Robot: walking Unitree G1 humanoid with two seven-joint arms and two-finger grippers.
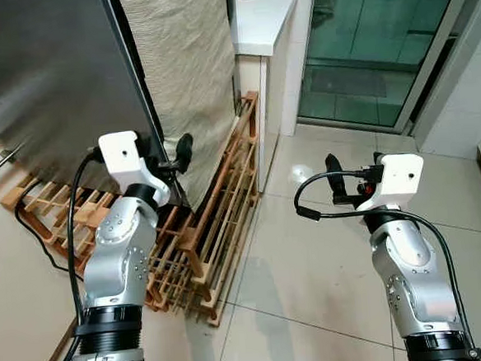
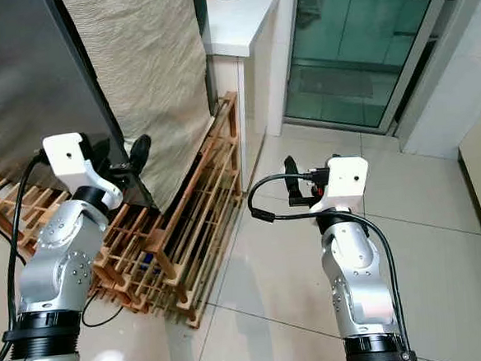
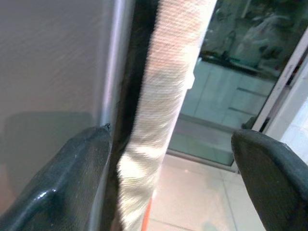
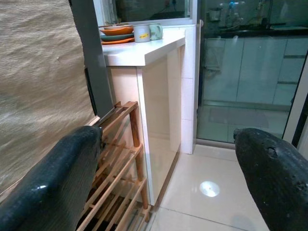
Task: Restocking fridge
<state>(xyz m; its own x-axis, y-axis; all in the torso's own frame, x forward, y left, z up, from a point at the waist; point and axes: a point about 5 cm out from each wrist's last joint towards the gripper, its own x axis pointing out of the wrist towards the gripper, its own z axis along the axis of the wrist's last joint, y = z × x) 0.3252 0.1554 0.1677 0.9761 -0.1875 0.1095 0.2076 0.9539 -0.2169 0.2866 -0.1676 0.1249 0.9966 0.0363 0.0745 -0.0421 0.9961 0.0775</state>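
Step in hand looks like working the fridge door (image 1: 44,87): your left gripper (image 1: 173,162) has fingers spread, one finger (image 3: 62,178) against the door's edge, the other out past the beige cloth (image 1: 187,68) beside it. Your right gripper (image 1: 352,181) hangs empty over the floor tiles, fingers spread, the wooden rack (image 4: 120,168) beyond its fingertips. Next, I judge, hook the edge and swing; fridge contents can't be seen, and the counter (image 4: 144,50) carries stacked plates (image 4: 115,34) and mugs (image 4: 147,32).

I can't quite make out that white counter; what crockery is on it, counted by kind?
Plates or dishes, stacked, orange and teal: 3 (hard to separate)
Mugs: 2, one white, one pale green
Total: 5
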